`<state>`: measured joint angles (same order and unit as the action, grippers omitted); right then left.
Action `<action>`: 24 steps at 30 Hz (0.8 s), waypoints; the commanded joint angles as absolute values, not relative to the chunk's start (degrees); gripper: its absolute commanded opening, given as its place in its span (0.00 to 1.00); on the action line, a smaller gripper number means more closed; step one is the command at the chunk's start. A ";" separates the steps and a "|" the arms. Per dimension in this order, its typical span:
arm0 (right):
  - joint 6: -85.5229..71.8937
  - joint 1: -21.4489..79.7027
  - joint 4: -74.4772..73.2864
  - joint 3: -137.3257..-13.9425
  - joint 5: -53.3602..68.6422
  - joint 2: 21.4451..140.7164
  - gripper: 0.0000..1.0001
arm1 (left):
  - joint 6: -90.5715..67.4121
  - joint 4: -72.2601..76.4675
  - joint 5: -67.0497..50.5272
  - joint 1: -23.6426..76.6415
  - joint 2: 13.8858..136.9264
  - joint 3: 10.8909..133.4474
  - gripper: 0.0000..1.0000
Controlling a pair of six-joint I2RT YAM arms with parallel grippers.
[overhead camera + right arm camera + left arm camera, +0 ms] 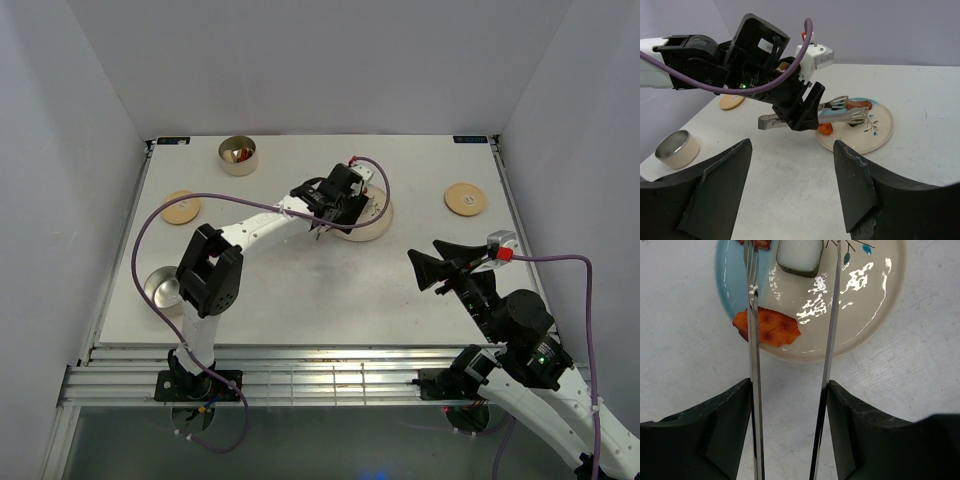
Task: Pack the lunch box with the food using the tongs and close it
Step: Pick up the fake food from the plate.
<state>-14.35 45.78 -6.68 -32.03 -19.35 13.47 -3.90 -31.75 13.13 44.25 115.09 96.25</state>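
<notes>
Left wrist, plate (875, 320), orange pc (775, 327), white pc (800, 255)

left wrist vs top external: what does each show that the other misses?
Only left wrist: the food on the plate, an orange piece and a white block, and the tongs held spread, one arm crossing the orange piece.
Only top external: the back tin, the near tin, the left lid, the right lid, and the right gripper, open and empty.
Both: the plate, the table and the left gripper at the plate.
</notes>
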 commanded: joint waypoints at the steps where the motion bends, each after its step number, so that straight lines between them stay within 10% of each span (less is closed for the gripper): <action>1: -13.89 46.05 -4.13 -32.43 -20.13 13.62 0.72 | -3.08 -31.11 14.33 44.65 113.82 99.05 0.69; 24: -13.89 45.97 -4.13 -32.34 -20.48 13.45 0.72 | -4.13 -30.76 12.92 45.26 116.80 98.17 0.64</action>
<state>-14.35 45.78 -6.68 -32.03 -19.38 13.50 -3.68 -31.92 13.43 44.82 117.36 96.64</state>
